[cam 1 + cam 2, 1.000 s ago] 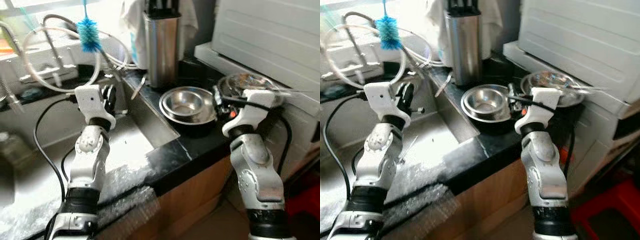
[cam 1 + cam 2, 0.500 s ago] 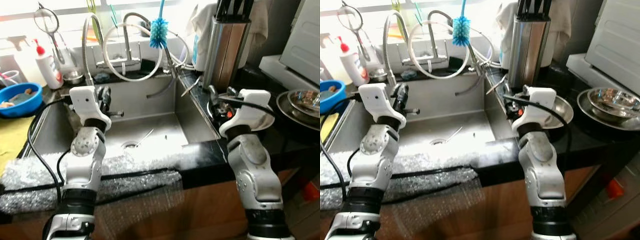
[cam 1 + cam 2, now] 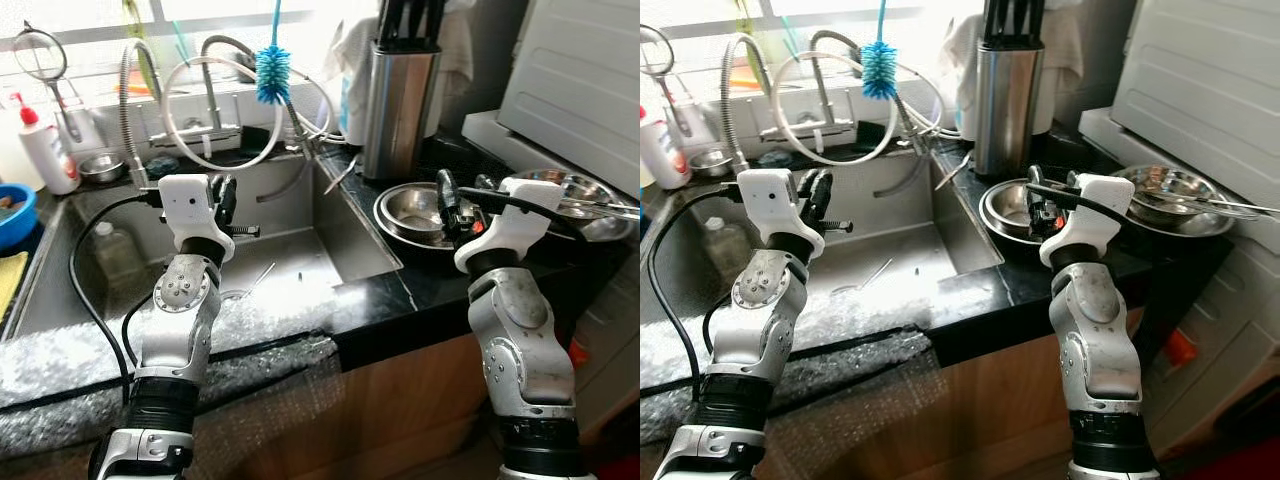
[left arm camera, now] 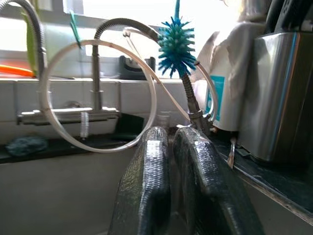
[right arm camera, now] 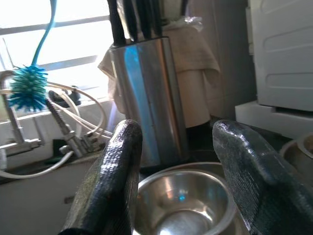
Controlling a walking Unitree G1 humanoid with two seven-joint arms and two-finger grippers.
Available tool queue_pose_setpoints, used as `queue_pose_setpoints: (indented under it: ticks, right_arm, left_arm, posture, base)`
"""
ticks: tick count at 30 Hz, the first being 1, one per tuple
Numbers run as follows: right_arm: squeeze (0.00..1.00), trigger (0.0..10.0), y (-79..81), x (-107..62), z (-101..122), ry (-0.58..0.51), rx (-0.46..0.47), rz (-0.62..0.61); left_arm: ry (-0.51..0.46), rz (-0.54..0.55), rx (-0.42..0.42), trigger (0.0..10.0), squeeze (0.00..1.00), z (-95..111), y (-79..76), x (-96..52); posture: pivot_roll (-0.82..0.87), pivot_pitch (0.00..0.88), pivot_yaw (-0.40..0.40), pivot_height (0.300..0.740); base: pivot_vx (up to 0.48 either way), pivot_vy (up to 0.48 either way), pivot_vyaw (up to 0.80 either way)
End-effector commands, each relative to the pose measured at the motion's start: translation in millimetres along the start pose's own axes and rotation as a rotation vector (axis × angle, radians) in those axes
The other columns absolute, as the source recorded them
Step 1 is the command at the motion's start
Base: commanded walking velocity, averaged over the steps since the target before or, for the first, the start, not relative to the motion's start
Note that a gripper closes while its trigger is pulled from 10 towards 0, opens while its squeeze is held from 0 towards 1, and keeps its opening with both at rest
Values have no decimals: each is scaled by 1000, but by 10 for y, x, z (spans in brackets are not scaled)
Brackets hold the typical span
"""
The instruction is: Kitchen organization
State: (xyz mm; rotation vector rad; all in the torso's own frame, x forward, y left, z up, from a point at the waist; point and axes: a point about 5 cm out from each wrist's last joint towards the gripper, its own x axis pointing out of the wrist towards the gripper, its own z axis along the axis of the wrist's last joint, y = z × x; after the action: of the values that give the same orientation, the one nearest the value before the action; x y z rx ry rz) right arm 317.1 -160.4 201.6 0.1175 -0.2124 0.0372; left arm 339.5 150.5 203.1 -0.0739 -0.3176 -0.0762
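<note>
Progress looks early to us: nothing is held, and the steel bowls (image 3: pixel 418 212) sit nested on the black table (image 3: pixel 380 300) at 2 o'clock from the sink (image 3: pixel 290 250). A second shallow steel dish (image 3: pixel 1170 200) with utensils lies at 3 o'clock of them, near the white appliance (image 3: pixel 580 80). We judge sorting or putting away is left to do.

Our right gripper (image 5: pixel 181 181) hovers just before the bowls, fingers (image 5: pixel 117 171) wide apart and empty. Our left gripper (image 4: pixel 178 181) hangs over the sink, fingers (image 4: pixel 151 181) pressed nearly together, holding nothing.

Materials: bowls are shiny, round, thin metal, likely slippery. The knife block (image 3: pixel 398 100) at 12 o'clock is a brushed steel column with black handles. A blue bristly bottle brush (image 3: pixel 271 75) hangs by the faucet (image 3: pixel 215 80), with looped white hose. Bubble wrap (image 3: pixel 120 350) lines the sink's front edge. The table is polished dark stone.
</note>
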Motion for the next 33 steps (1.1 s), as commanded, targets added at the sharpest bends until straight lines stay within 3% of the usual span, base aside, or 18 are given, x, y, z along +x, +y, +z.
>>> queue_pose_setpoints:
  ticks: [1,12,24,31,33]
  right_arm:
    - [0,10000,11,24,28,0,-8,3]
    - [0,10000,48,12,35,-8,-12,21]
    - [0,10000,57,13,32,-3,0,14]
    - [0,10000,-30,20,69,13,58,-93]
    - [0,10000,-155,25,130,6,118,-196]
  left_arm:
    - [6,-4,9,10000,0,7,4,9]
    - [7,-6,8,10000,0,-2,-6,7]
    - [-5,-4,1,10000,0,1,-1,-2]
    - [-3,-8,4,10000,0,-4,-3,-1]
    - [-1,-11,5,10000,0,-5,1,0]
  posture:
    - [-190,0,19,740]
    - [-191,0,18,740]
    - [-191,0,16,740]
    - [-193,0,17,740]
    - [-195,0,19,740]
  base:
    - [304,0,0]
    - [307,0,181]
    - [0,0,0]
    - [0,0,0]
    - [0,0,0]
